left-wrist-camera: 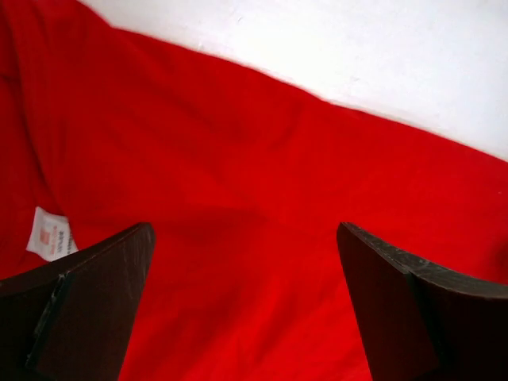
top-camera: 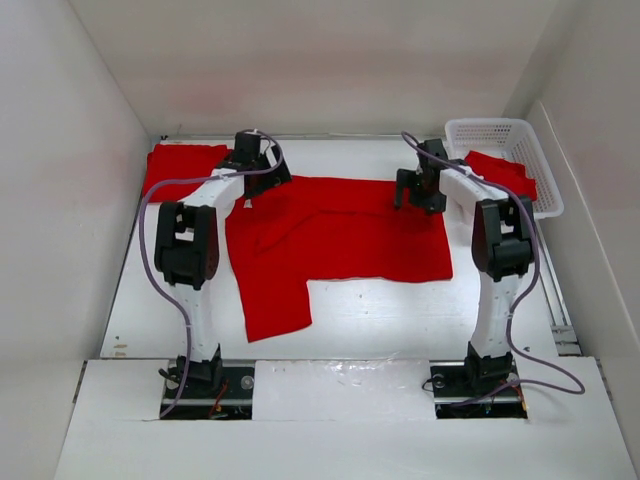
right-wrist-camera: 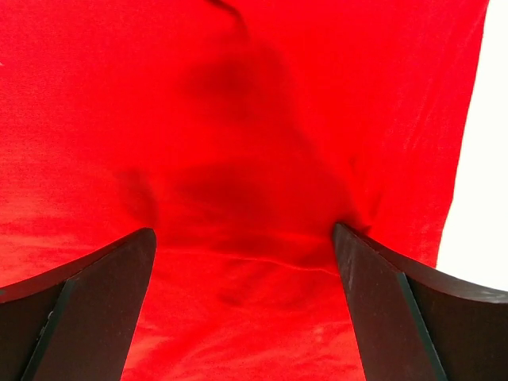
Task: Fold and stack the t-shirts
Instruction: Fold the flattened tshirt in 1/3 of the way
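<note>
A bright red t-shirt [top-camera: 340, 240] lies spread on the white table, one part hanging toward the near left. My left gripper [top-camera: 250, 185] is open at its far left corner, jaws wide over the cloth [left-wrist-camera: 246, 262], with a white label [left-wrist-camera: 48, 234] beside the left finger. My right gripper [top-camera: 415, 195] is open at the far right corner, fingers pressed down on the cloth [right-wrist-camera: 246, 238] near its right edge. A second red t-shirt [top-camera: 180, 165] lies folded at the far left. A third red t-shirt [top-camera: 500, 172] lies in the basket.
A white mesh basket [top-camera: 500, 135] stands at the far right corner. White walls enclose the table on three sides. Bare table [top-camera: 400, 320] shows in front of the spread shirt, and the arm bases sit at the near edge.
</note>
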Controlling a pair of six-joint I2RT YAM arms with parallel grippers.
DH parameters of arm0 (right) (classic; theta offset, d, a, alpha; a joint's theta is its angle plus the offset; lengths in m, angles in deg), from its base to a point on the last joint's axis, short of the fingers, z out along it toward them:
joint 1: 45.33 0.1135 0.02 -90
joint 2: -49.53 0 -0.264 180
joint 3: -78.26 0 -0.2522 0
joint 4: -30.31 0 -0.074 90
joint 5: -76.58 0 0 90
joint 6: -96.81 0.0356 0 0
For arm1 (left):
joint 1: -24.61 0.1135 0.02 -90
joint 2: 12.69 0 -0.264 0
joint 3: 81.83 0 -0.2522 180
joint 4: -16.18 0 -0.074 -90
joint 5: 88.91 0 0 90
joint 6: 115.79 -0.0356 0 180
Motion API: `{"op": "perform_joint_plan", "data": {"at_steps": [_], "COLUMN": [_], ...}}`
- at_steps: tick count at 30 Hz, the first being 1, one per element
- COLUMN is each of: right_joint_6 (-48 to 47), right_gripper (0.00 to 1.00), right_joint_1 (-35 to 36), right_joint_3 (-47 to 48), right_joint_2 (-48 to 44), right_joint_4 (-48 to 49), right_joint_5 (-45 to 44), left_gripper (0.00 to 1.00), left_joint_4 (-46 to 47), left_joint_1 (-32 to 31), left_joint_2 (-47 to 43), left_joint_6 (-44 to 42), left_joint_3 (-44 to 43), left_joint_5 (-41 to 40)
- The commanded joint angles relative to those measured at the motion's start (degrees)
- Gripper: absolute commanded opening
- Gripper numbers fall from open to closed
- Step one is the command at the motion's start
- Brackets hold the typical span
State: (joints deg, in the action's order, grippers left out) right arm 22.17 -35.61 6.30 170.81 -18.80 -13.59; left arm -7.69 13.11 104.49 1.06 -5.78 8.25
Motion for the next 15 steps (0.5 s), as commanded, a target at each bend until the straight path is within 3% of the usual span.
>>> {"op": "perform_joint_plan", "data": {"at_steps": [1, 15], "right_joint_6": [0.8, 1.5], "right_gripper": [1.0, 1.0], "right_joint_1": [-0.1, -0.1], "right_joint_3": [-2.9, -3.0], "right_joint_2": [-2.5, -9.6], "right_joint_4": [2.8, 2.2], "right_joint_5": [1.2, 0.1], "left_gripper": [1.0, 1.0], "left_joint_4": [0.4, -0.7], "left_joint_1": [0.2, 0.2], "left_joint_2": [-5.1, -9.3], "left_joint_6": [0.0, 0.0], "left_joint_3": [1.4, 5.4], "left_joint_5": [-1.4, -4.3]}}
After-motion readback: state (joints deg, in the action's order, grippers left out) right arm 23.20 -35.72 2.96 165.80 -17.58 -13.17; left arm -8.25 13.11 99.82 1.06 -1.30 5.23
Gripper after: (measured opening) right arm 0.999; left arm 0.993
